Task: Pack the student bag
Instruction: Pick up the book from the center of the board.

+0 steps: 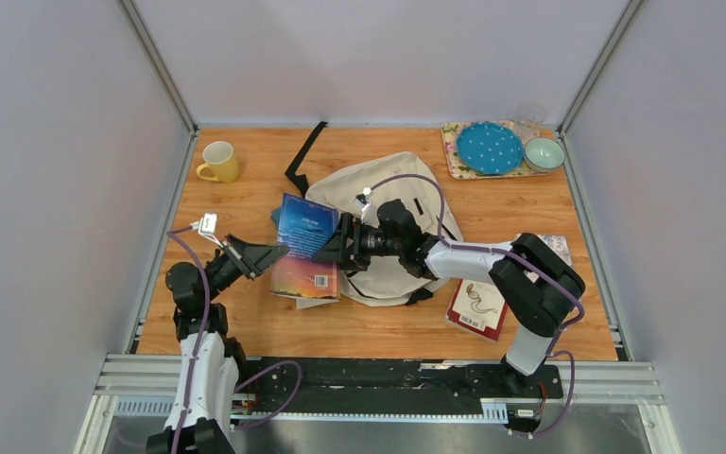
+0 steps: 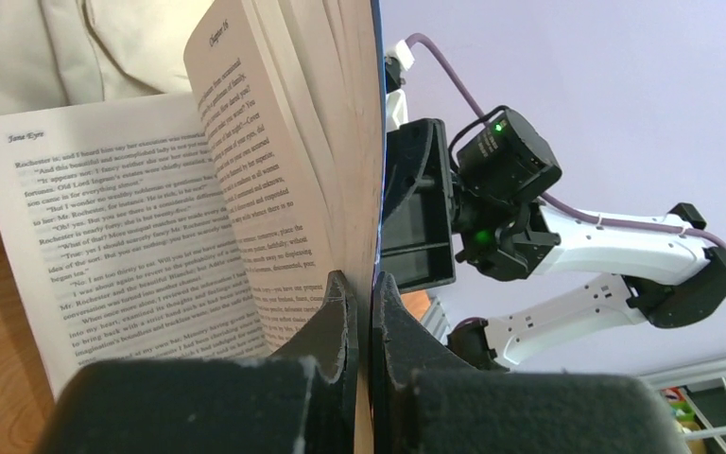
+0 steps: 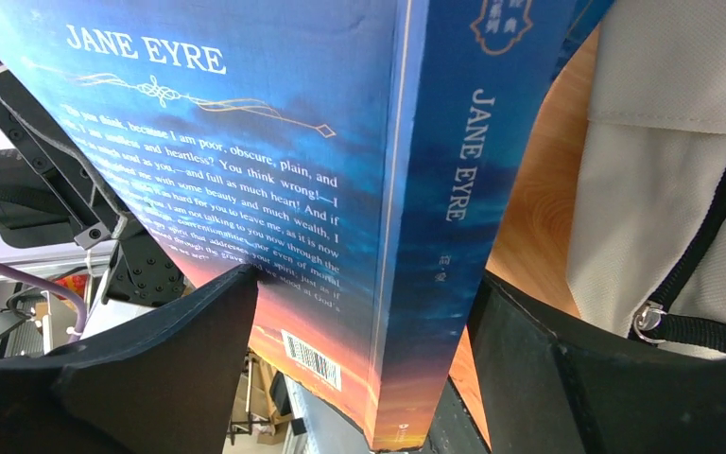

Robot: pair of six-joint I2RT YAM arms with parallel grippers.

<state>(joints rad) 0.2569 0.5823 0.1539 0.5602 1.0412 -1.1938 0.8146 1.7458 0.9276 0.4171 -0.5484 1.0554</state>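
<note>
Wooden table point(image 1: 246, 326): student bag point(image 1: 378, 203) behind right gripper point(image 1: 333, 242) (straddling book point(image 1: 304, 248)).

Even, bright, diffuse light fills the overhead view; shadows under the arms on the counter point(image 1: 246, 326) are soft and short, falling toward 6 o'clock. No harsh glare there. In the left wrist view the print on the book point(image 2: 151, 246) is sharp at 9 o'clock, while the near claw fingers point(image 2: 326, 340) at 6 o'clock blur. The right wrist view's cover text is crisp, its bottom edge dark and soft.
</note>
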